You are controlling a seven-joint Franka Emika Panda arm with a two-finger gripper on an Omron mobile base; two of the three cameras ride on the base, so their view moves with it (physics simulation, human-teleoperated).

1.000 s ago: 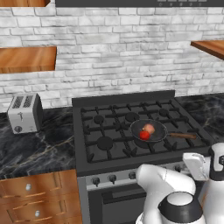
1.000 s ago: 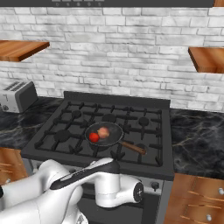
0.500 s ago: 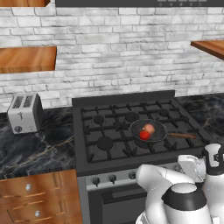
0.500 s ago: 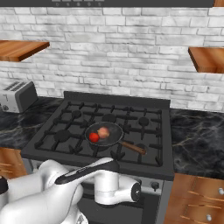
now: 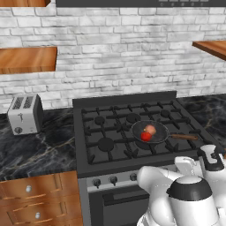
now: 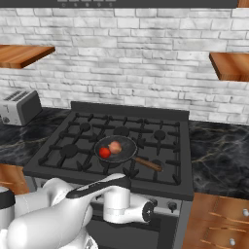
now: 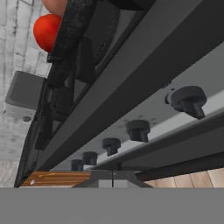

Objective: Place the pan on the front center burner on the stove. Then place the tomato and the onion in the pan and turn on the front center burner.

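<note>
Center of the left base view, the black stove (image 5: 110, 132) sits between dark marble counters (image 5: 39, 150), white brick wall behind, wooden shelves (image 5: 26, 59) in the upper corners and a toaster (image 5: 25, 114) at mid left. The pan (image 5: 150, 132) rests on the front center burner, with the tomato (image 5: 145, 136) and onion (image 5: 150, 129) touching inside it. In the hand view the gripper (image 7: 113, 175) at the bottom is closed on nothing, facing the knobs (image 7: 138, 130).

Glossy red tomato (image 5: 146, 136); wooden pan (image 5: 150, 131) handle; steel-fronted stove (image 5: 132, 132); marble-look counter (image 5: 35, 150).
</note>
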